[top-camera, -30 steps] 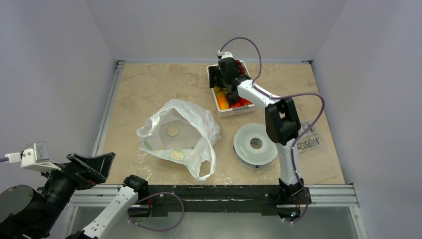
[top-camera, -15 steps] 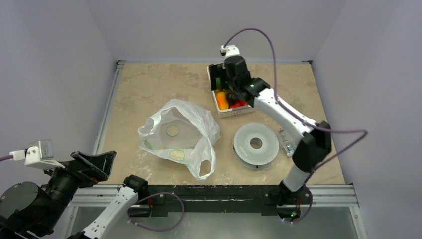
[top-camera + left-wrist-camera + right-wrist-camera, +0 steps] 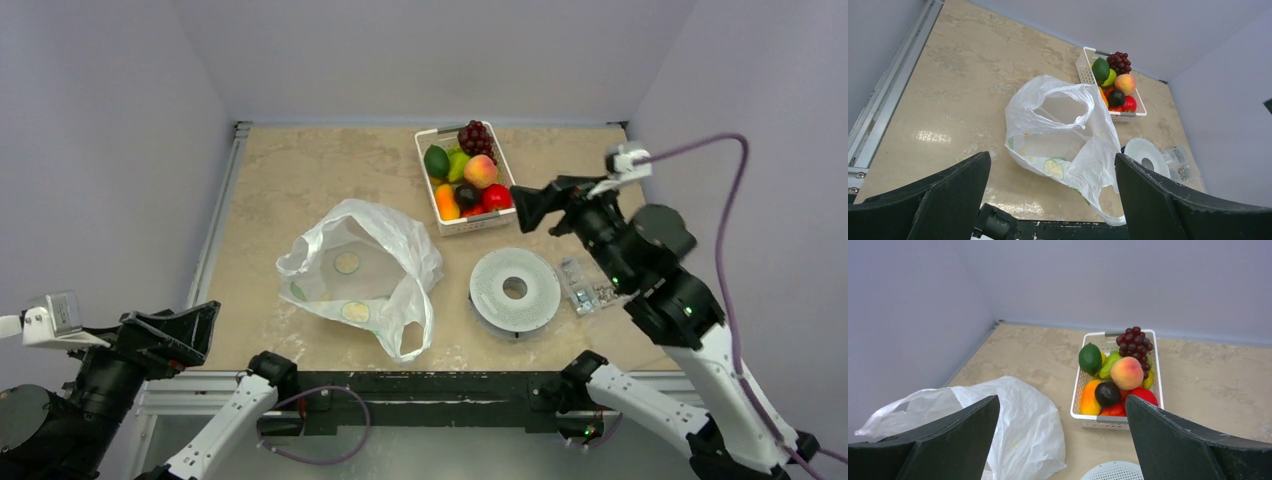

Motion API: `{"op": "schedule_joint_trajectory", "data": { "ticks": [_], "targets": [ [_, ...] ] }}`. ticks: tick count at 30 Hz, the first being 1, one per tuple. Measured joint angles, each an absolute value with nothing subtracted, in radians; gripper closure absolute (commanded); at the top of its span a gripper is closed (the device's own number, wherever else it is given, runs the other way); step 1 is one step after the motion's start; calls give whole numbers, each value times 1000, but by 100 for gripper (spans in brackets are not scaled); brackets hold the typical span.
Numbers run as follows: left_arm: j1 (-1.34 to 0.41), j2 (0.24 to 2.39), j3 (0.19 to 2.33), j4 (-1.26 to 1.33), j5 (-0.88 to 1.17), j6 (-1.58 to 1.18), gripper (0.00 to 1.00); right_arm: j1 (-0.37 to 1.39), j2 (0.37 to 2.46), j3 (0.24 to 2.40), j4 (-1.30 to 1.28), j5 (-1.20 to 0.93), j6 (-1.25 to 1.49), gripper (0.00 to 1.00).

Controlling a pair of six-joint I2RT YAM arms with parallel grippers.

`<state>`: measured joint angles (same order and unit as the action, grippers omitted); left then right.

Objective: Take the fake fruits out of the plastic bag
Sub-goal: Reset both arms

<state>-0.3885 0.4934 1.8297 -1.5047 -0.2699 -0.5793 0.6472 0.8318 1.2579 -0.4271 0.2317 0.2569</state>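
The plastic bag lies crumpled and open at the table's middle, with no fruit showing inside it; it also shows in the left wrist view and the right wrist view. The fake fruits sit in a white lattice basket: dark red grapes, a green fruit, a peach, a yellow-orange fruit, a red fruit. My right gripper is open and empty, raised to the right of the basket. My left gripper is open and empty, high off the near left corner.
A white perforated disc lies right of the bag. A small clear packet of metal parts lies beside it. A dark round fruit also sits in the basket. Metal rails border the table's left and near edges.
My right arm has pulled back from over the basket to the near right and risen, uncovering the fruits. My left gripper has barely moved.
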Motion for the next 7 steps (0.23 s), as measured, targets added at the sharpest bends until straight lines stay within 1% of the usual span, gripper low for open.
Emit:
{"op": "schedule_joint_trajectory", "data": {
  "ticks": [4,7],
  "targets": [
    [-388,493,1820,-1495,-295,-579,5,647,662,1245,-462,299,262,1],
    [-389,493,1802,-1478,-304,-579,5,647,585,1273,-480,366,261,1]
  ]
}}
